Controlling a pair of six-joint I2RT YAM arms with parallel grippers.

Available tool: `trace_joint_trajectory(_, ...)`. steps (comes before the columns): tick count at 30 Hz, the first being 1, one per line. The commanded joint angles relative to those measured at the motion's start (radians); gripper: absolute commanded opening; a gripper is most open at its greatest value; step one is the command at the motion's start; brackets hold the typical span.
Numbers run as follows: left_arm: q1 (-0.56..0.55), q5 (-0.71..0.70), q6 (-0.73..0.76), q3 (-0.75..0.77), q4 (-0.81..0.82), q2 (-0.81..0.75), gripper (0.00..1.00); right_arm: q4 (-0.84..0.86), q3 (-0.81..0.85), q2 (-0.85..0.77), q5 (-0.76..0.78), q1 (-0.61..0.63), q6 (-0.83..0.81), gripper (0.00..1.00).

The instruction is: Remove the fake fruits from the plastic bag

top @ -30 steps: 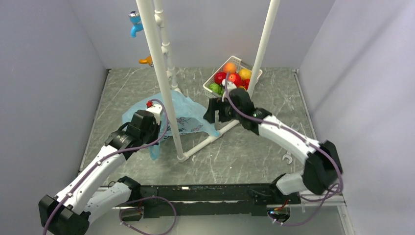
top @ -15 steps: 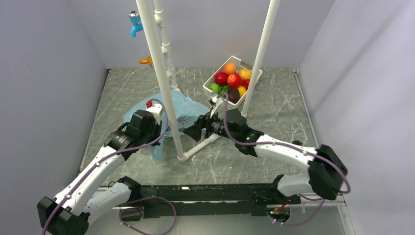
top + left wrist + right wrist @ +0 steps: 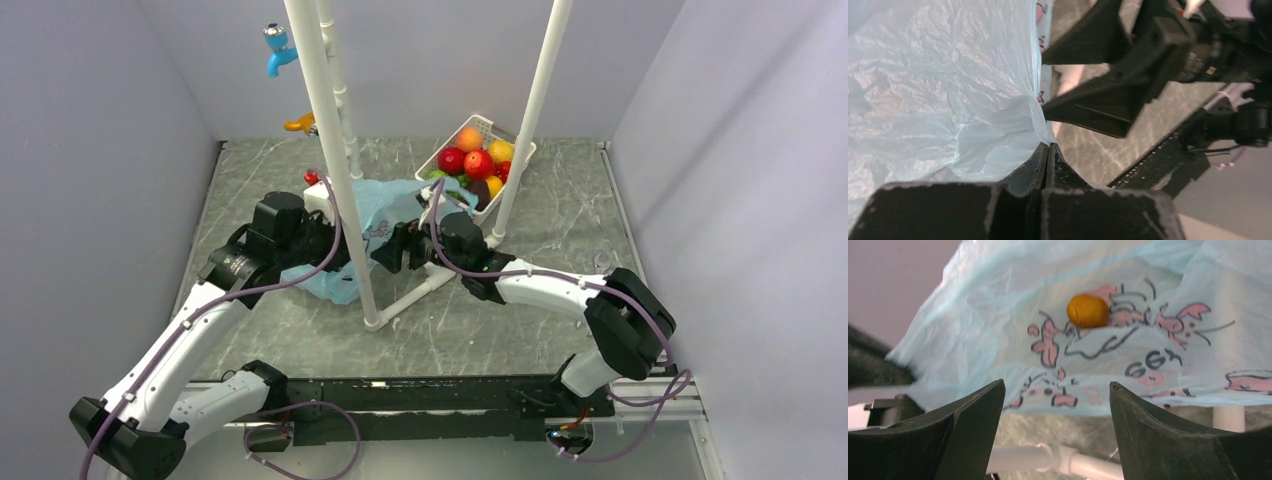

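Beside the plastic bag (image 3: pixel 390 200), left gripper (image 3: pixel 1048 146) pinching it, right gripper (image 3: pixel 1055 385) spread

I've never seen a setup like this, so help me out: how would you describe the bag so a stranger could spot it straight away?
Start at the grey marbled table and find the tall white pole left of centre. By that pole is the bag: thin, crinkly, pale blue plastic with a pink-and-black cartoon print, unlike the stiff white slotted basket behind it.
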Motion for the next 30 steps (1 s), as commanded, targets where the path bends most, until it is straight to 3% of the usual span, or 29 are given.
trace_joint_trajectory(1, -0.007, 0.172, 0.017, 0.02, 0.064, -0.064, 0.0, -0.001, 0.1, 0.013, 0.011, -0.007, -0.073, 0.79)
trace_joint_trajectory(7, -0.007, -0.038, -0.004, -0.133, -0.045, -0.161, 0.0, -0.089, 0.226, 0.17, -0.078, -0.007, -0.147, 0.76)
trace_joint_trajectory(13, -0.007, -0.127, -0.023, -0.193, -0.084, -0.176, 0.0, -0.066, 0.311, 0.304, -0.15, -0.005, -0.141, 0.76)
trace_joint_trajectory(17, -0.007, -0.132, -0.02, -0.234, -0.065, -0.196, 0.0, -0.011, 0.348, 0.393, -0.164, 0.006, -0.172, 0.77)
trace_joint_trajectory(21, -0.006, -0.122, -0.02, -0.242, -0.062, -0.186, 0.0, 0.053, 0.388, 0.462, -0.172, 0.017, -0.205, 0.86)
trace_joint_trajectory(30, -0.007, -0.104, -0.015, -0.257, -0.037, -0.156, 0.0, 0.221, 0.476, 0.619, -0.198, 0.039, -0.206, 0.95)
